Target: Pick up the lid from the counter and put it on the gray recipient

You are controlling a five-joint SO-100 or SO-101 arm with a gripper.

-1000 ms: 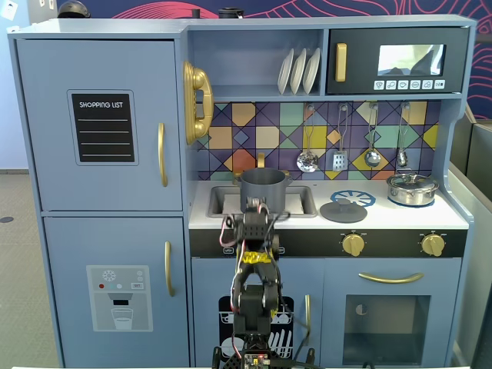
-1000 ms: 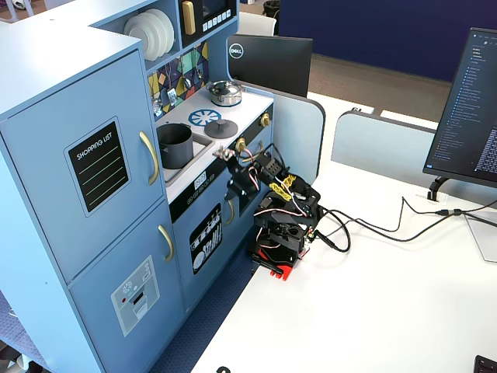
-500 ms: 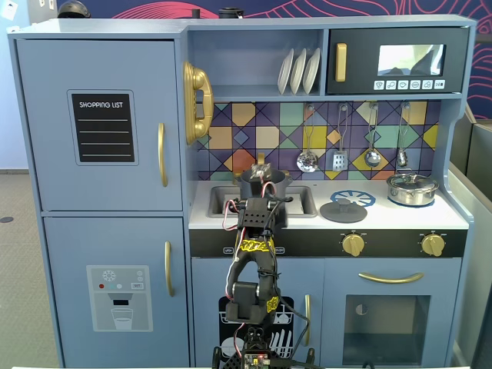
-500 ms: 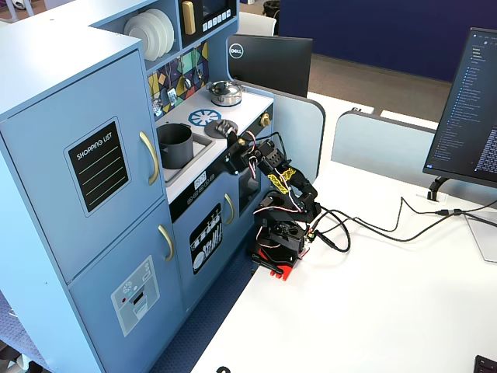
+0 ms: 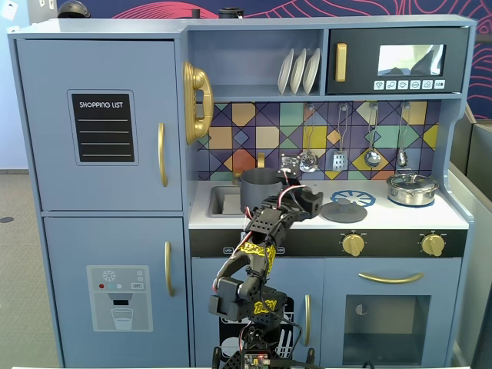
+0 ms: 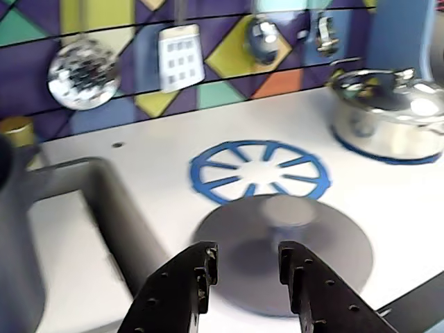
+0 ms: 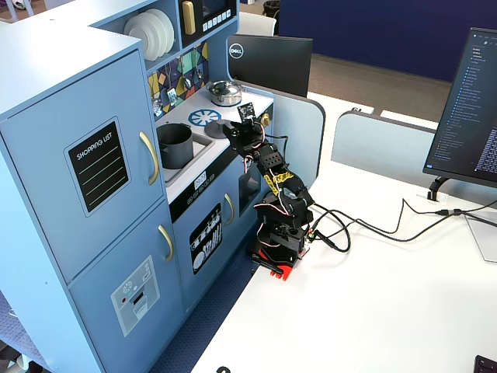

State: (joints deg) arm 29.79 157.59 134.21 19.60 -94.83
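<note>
The gripper (image 6: 244, 260), jaws narrowly parted and empty, is hovering just short of the lid (image 6: 291, 250), whose knob (image 6: 286, 209) is lying directly ahead.

Office: desk monitors (image 7: 466, 116), toy kitchen (image 7: 93, 155)

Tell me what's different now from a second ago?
The arm unfolded upward from below the counter edge and swung right in a fixed view, bringing its pincer over the near edge of the lid, open, gripping nothing. The lid, the gray pot in the sink and the steel pot have not moved.
</note>
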